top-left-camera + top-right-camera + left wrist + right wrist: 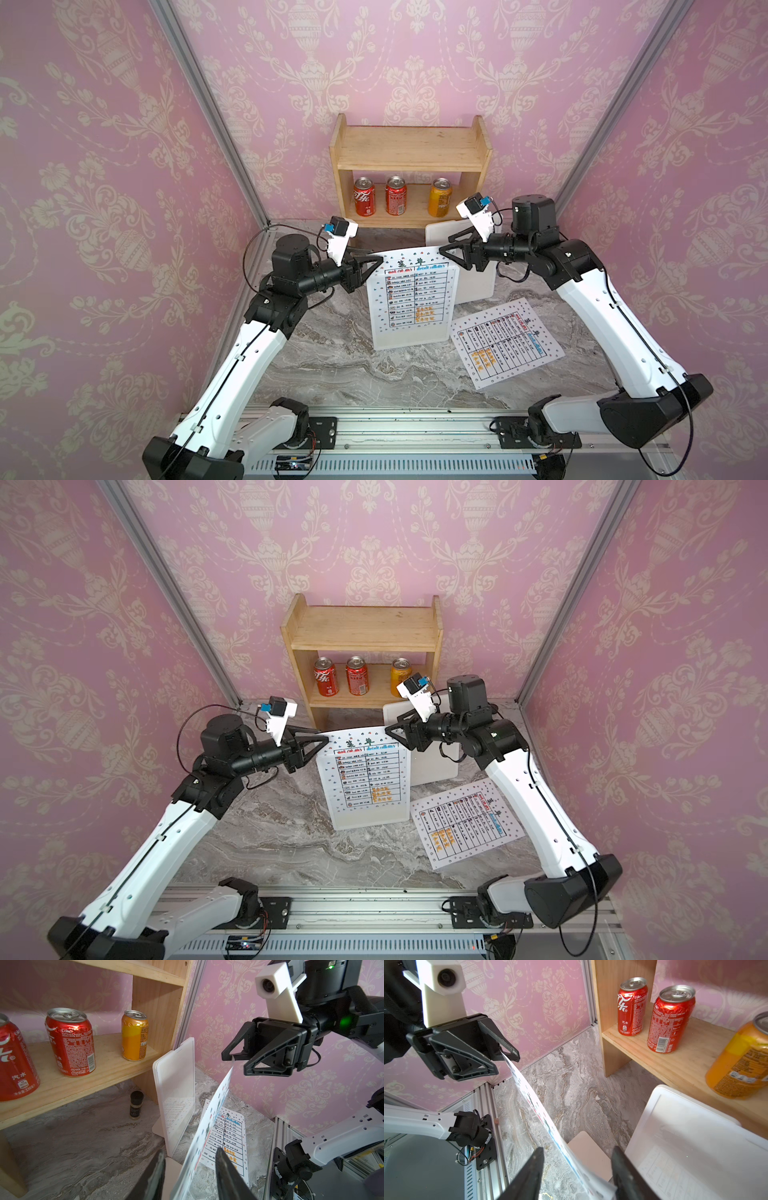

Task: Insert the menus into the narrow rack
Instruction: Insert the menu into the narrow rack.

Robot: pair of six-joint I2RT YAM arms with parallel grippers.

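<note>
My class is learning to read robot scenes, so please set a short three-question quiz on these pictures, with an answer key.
1. True or false: the flat menu lies on the table on the robot's left side.
2. Multiple choice: how many cans stand in the wooden shelf? A two, B three, C four.
3. Short answer: is the upright menu clamped by the left gripper or the right gripper?

Key
1. False: it lies on the robot's right side.
2. B: two red, one orange.
3. Neither: both grippers are open, with the sheet's top edge between the jaws.
</note>
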